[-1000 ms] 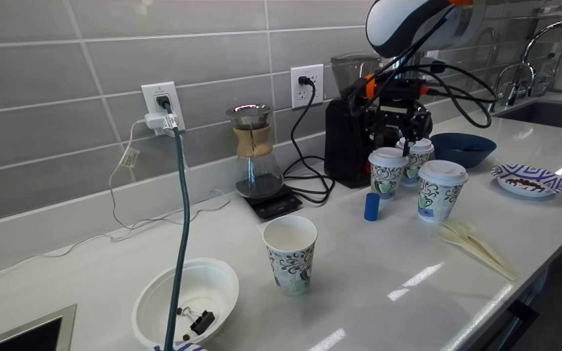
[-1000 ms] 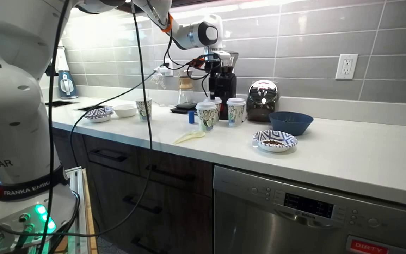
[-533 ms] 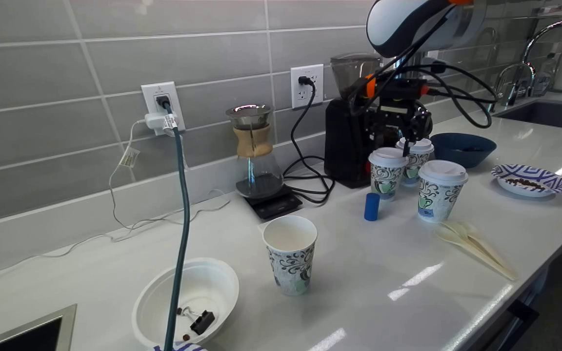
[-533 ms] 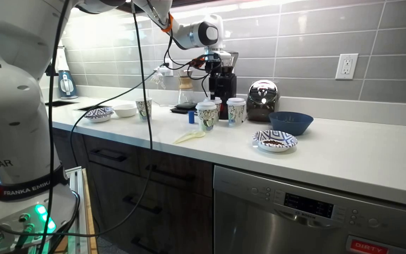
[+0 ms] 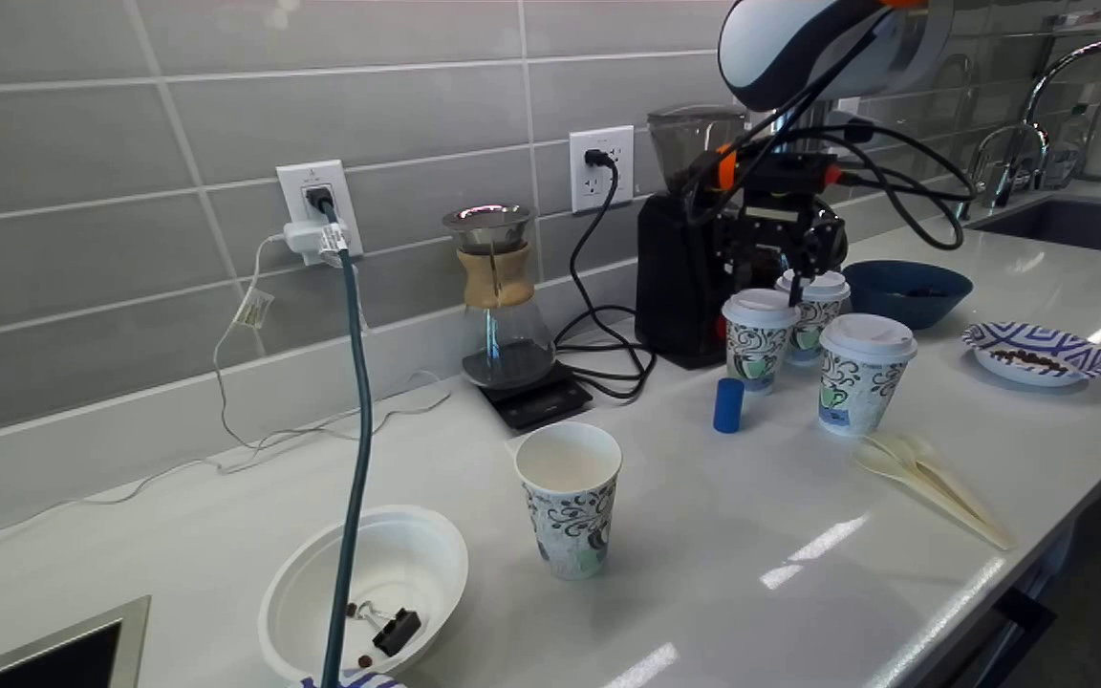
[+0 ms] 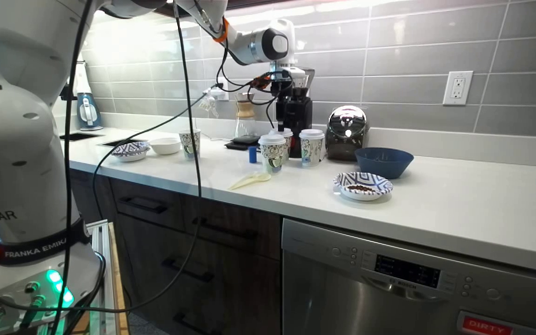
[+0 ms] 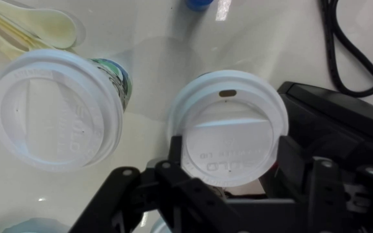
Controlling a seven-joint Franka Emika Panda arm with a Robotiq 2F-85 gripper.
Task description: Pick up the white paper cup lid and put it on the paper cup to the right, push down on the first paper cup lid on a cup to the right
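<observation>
The white paper cup lid (image 7: pixel 230 152) sits level on the patterned paper cup (image 5: pixel 754 354) beside the black grinder; it also shows in both exterior views (image 5: pixel 759 304) (image 6: pixel 283 132). My gripper (image 7: pixel 229 142) points down at this lid. Its fingers are spread wide, one at each side of the raised rim, over the outer brim. I cannot tell whether they press on the lid. In an exterior view one fingertip (image 5: pixel 794 287) shows at the lid's edge; the other is hidden. Two similar lidded cups (image 5: pixel 858 387) (image 6: pixel 311 151) stand close by.
The black grinder (image 6: pixel 298 111) stands close against the gripper's side. A lidless cup (image 5: pixel 572 535) stands further off. A blue cylinder (image 5: pixel 728 406), pale spoons (image 5: pixel 933 487), a dark blue bowl (image 5: pixel 906 296) and a patterned bowl (image 6: pixel 363 193) with beans lie around. Cables hang from the arm.
</observation>
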